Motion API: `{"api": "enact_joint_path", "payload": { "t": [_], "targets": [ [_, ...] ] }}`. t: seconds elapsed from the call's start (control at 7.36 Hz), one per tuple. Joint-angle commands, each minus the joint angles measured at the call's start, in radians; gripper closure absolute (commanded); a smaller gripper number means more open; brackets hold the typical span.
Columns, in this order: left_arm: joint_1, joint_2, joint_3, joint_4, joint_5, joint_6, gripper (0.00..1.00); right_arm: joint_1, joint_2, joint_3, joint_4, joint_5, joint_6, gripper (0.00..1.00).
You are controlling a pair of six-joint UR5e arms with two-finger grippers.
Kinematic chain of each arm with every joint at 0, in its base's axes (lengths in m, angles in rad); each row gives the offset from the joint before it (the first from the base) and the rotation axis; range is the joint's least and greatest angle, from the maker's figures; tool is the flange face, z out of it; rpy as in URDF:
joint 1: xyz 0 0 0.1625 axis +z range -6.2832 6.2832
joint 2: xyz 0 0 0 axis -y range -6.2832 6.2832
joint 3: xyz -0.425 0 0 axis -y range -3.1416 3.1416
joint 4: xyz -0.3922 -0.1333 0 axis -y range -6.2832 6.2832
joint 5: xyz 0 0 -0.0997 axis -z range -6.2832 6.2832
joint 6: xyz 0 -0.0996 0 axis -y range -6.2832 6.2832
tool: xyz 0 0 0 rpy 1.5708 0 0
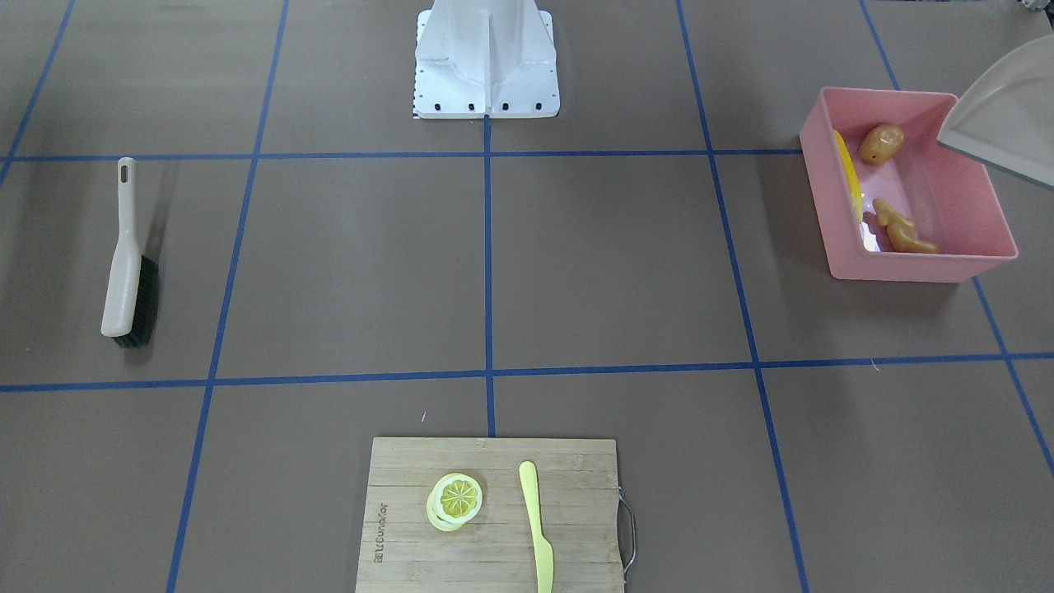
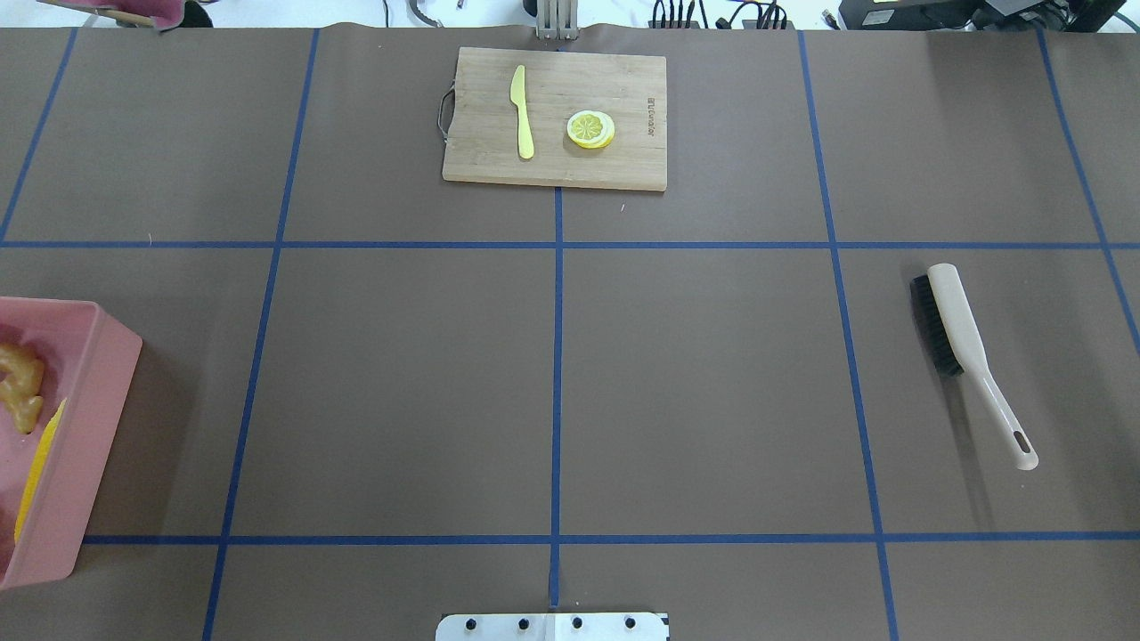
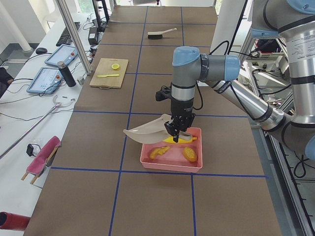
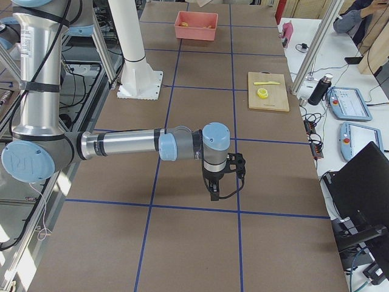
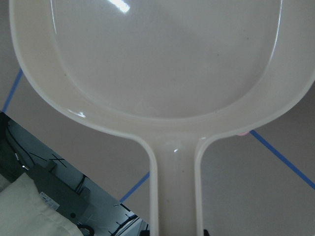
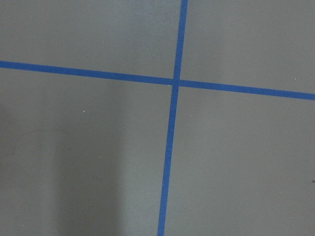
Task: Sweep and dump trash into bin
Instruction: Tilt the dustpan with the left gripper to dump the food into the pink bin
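from the front-facing view, the pink rectangular plastic bin (image 1: 922, 268) sits on the brown paper-covered table (image 1: 346, 263) on the robot's left side. inside it lie the yellow toy banana along one wall, the brown-golden toy potato (image 1: 881, 143) and the knobbly tan toy ginger root (image 1: 902, 231), so all three pieces of trash look dumped. the beige plastic dustpan (image 1: 1000, 115) hangs above the bin's far corner, its mouth pointing away, out past the bin's side. the beige-handled, black-bristled brush (image 1: 128, 263) lies flat on the opposite side, out of the way. the wooden cutting board (image 1: 494, 527) carries a yellow lemon slice (image 1: 454, 500) and a pale yellow plastic knife (image 1: 535, 527), which are not trash. overhead, only part of the bin shows at the edge, with ginger root and banana inside. from the left end, the left gripper (image 3: 179, 130) sits over the bin with the dustpan jutting sideways. from the right end, the right gripper (image 4: 214, 193) points down over bare table; i cannot tell how its jaws stand. the left wrist view shows an empty dustpan, its handle running down into the gripper, which i judge clamped on it. the right wrist view shows only tape lines.
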Motion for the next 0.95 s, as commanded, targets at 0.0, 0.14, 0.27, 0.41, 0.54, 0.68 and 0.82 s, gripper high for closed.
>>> {"api": "enact_joint_path", "payload": {
  "t": [0.0, 0.14, 0.27, 0.41, 0.54, 0.68, 0.82],
  "targets": [
    [0.071, -0.109, 0.076, -0.113, -0.128, -0.060, 1.00, 0.000, -0.019, -0.001, 0.003, 0.002, -0.002, 0.00],
    [0.145, -0.159, 0.092, -0.120, -0.142, -0.053, 1.00, 0.000, -0.019, -0.001, 0.003, 0.000, -0.002, 0.00],
    [0.231, -0.227, 0.131, -0.170, -0.151, -0.046, 1.00, 0.000, -0.019, 0.000, 0.003, 0.000, -0.002, 0.00],
    [0.301, -0.256, 0.176, -0.217, -0.183, -0.049, 1.00, 0.000, -0.019, -0.001, 0.003, -0.001, -0.002, 0.00],
    [0.348, -0.307, 0.275, -0.303, -0.235, -0.048, 1.00, 0.000, -0.019, -0.001, 0.003, -0.001, -0.002, 0.00],
    [0.416, -0.350, 0.344, -0.369, -0.275, -0.046, 1.00, 0.000, -0.018, 0.000, 0.004, -0.001, -0.002, 0.00],
    [0.505, -0.368, 0.368, -0.441, -0.280, -0.052, 1.00, 0.000, -0.019, -0.001, 0.004, -0.001, -0.002, 0.00]
  ]
}}
